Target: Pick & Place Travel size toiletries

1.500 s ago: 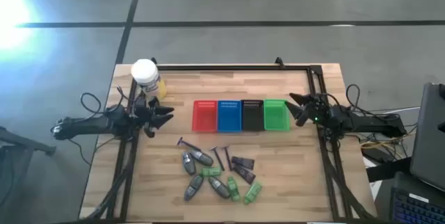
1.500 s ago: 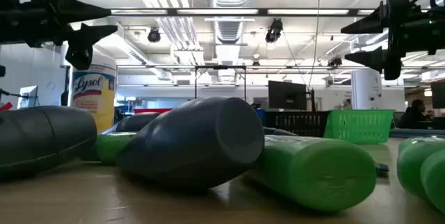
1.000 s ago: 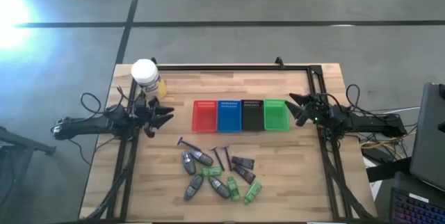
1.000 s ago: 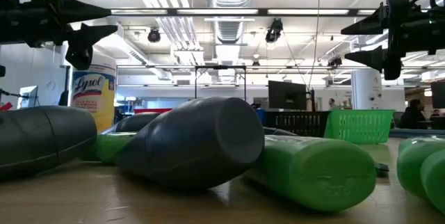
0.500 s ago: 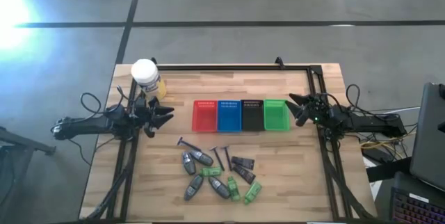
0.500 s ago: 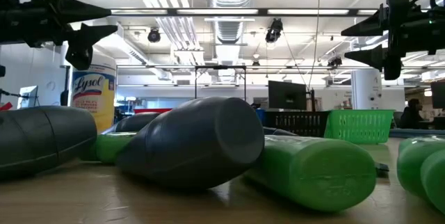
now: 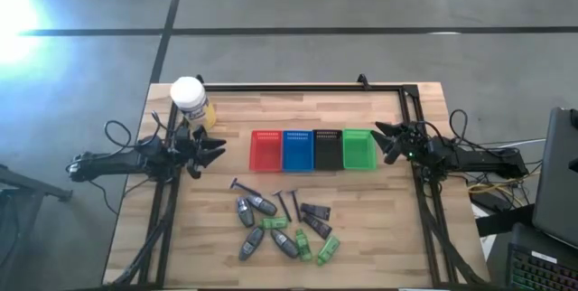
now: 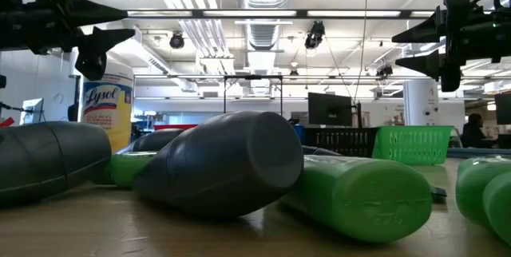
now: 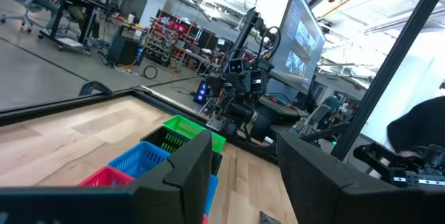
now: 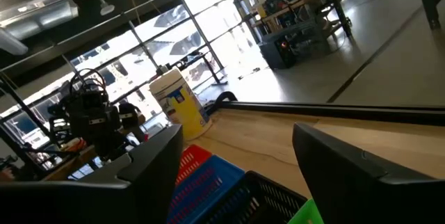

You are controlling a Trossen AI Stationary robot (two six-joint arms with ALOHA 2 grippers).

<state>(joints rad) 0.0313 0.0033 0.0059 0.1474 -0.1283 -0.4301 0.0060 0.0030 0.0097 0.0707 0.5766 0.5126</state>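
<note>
The travel size toiletries lie in a loose heap on the near middle of the table: grey oval tubes, green tubes, thin purple razors and dark packets. My left gripper hovers open above the table's left side, near the yellow jar. My right gripper hovers open at the right side, beside the green basket. Both touch nothing.
A row of red, blue, black and green baskets stands mid-table, beyond the heap. A white-capped yellow jar stands at the far left corner. A black frame borders the table. Bare wood lies left and right of the heap.
</note>
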